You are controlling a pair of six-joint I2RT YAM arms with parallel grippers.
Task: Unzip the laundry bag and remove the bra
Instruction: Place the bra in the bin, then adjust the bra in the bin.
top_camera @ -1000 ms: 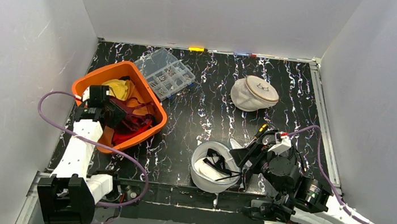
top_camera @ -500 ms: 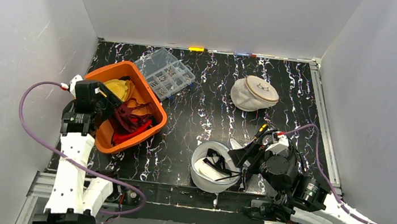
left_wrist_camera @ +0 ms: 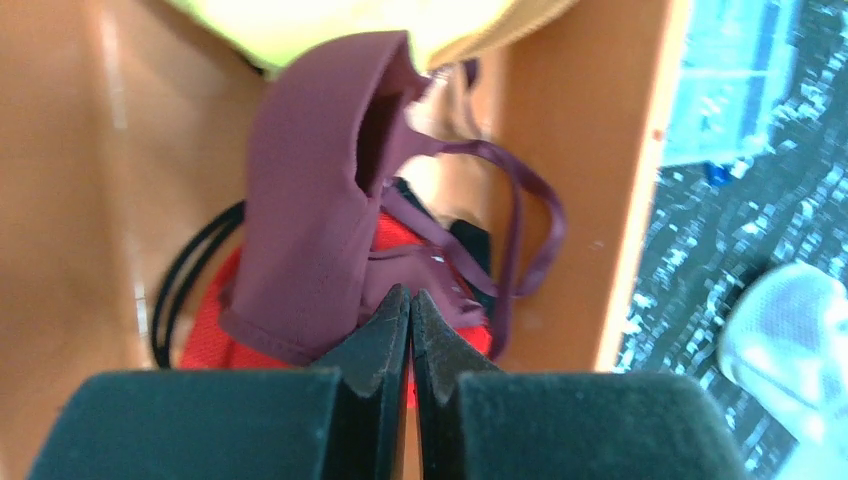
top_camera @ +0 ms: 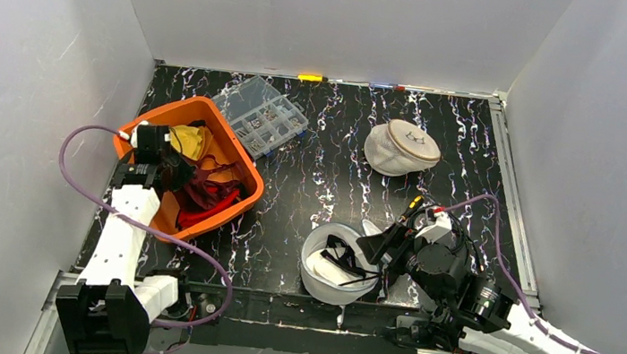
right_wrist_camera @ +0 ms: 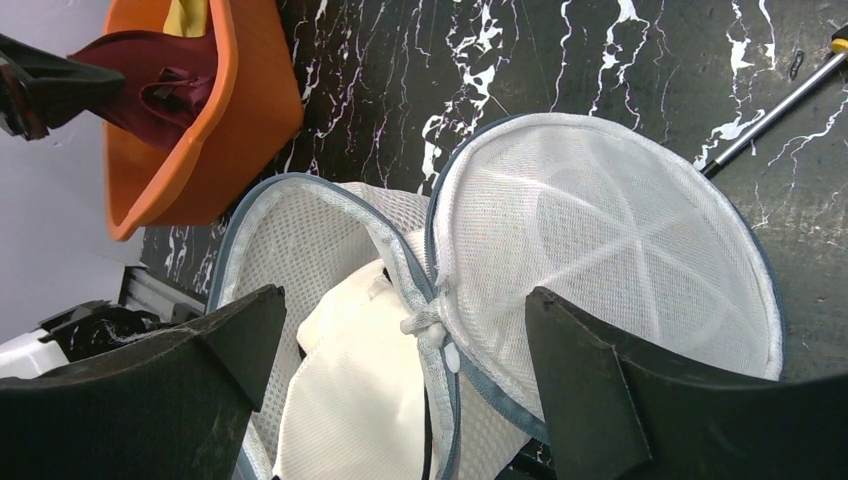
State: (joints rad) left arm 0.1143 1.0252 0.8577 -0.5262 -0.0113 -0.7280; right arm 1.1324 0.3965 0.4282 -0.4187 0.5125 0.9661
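A white mesh laundry bag [top_camera: 335, 265] lies open at the front of the table, its round lid [right_wrist_camera: 620, 260] folded back. A white bra [right_wrist_camera: 340, 390] with black straps lies inside, and the zipper pull [right_wrist_camera: 440, 330] sits at the hinge. My right gripper [top_camera: 378, 248] is open and empty just above the bag [right_wrist_camera: 403, 300], one finger on each side of the zipper. My left gripper [top_camera: 169, 164] is in the orange bin [top_camera: 240, 154], its jaws shut [left_wrist_camera: 410, 293] at a fold of a maroon bra [left_wrist_camera: 310, 200].
The bin also holds red and yellow garments. A second, closed mesh bag [top_camera: 401, 147] sits at the back right. A clear organizer box [top_camera: 261, 115] stands behind the bin. A screwdriver [top_camera: 414, 207] lies right of the open bag. White walls enclose the table.
My left arm swung back to the left and up, then came forward again and shut its jaws at the maroon bra. The right arm edged slightly left over the bag.
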